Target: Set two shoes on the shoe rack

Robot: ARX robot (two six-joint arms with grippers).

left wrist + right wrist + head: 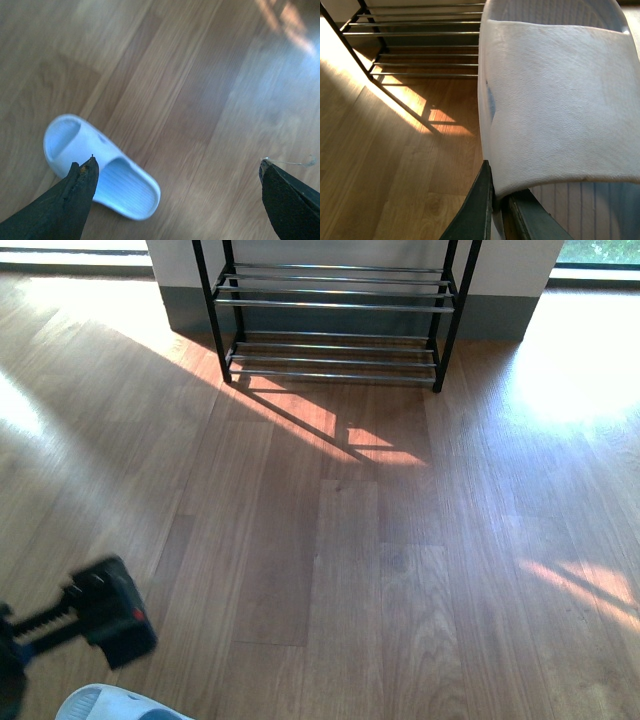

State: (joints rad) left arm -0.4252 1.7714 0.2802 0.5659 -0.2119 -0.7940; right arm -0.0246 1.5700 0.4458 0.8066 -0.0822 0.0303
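1. Right hand (500, 202) first: its jaws are squeezed almost together on the strap edge of a pale slide (560, 100), which looks lifted clear of the floor (395, 165). That's a thin pinch right at the strap's rim. I'd worry the slide swings or slips out on any quick move.
2. Out ahead of it stands the rack (420, 35), with two tiers of thin rods and gaps between them. Set down tilted, the slide could rock or drop its heel through a gap.
3. Left hand (177, 161): spread wide, gripping nothing, poised over the floor. The second slide (100, 165) lies flat, sole down, but it sits over by one finger (70, 205), not centred between the two. Closing from here would catch only air, well above the smooth boards.
4. In the front view the left hand is a blur low on the left. The second slide is at the bottom edge, well apart from the rack, so there's a long carry to come. The right hand isn't in that view.
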